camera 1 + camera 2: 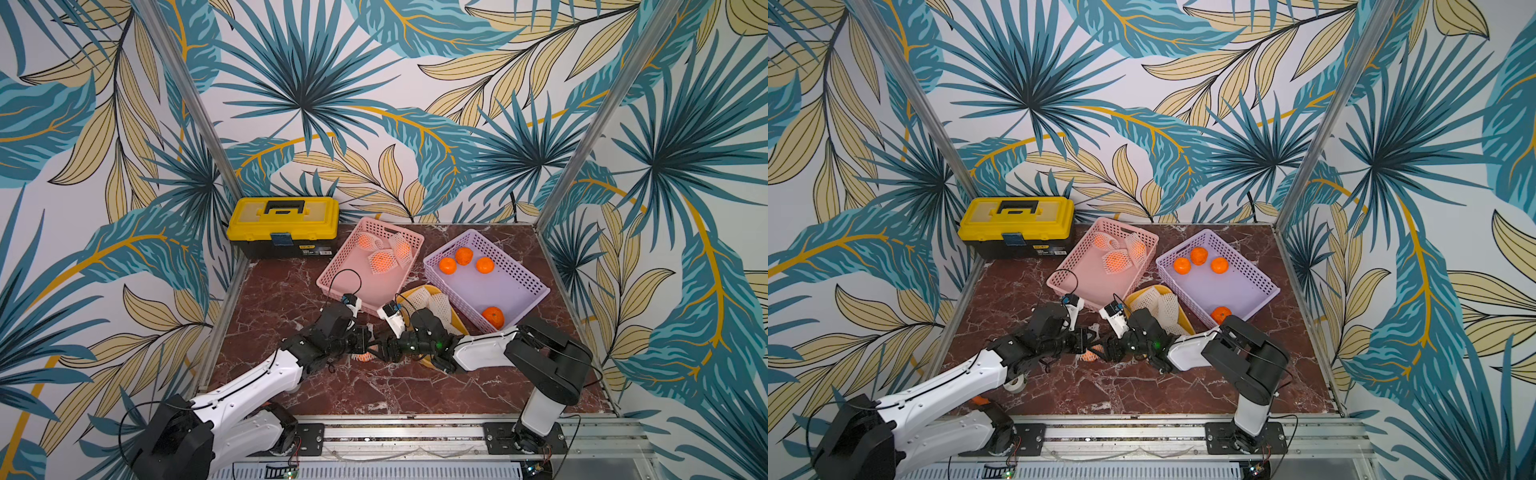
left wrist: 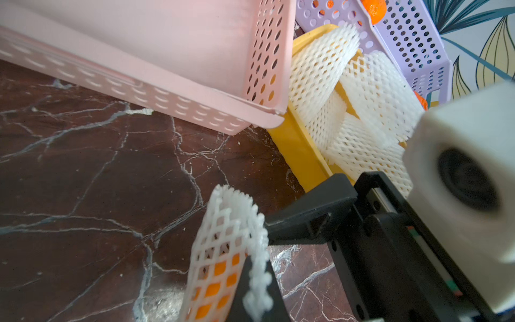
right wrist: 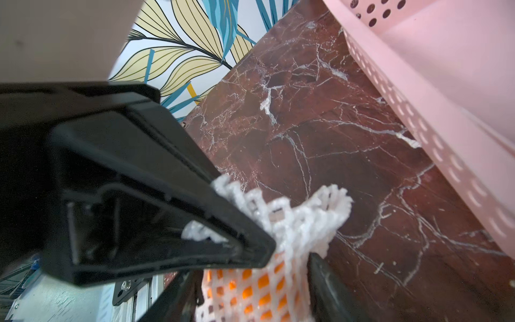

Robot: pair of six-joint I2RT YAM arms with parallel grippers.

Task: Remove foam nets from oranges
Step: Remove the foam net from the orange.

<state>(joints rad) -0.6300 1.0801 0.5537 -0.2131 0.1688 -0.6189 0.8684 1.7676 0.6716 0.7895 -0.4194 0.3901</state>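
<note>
The left gripper [image 1: 367, 337] and right gripper [image 1: 384, 350] are facing each other across an orange [image 1: 365, 358] in its foam net [image 1: 356, 356] on the table [image 1: 270, 299].

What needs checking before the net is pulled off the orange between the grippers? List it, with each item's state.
1. Left gripper shut on the foam net: ok.
2. Right gripper clamped on the net's open rim: cannot tell. One finger touches the rim, but the closing is hidden.
3. Orange shows through the mesh, net not yet off: ok.
4. Yellow tray close by to take the net, already holding empty nets: ok.
5. Purple basket has bare floor for the orange: ok.
</note>
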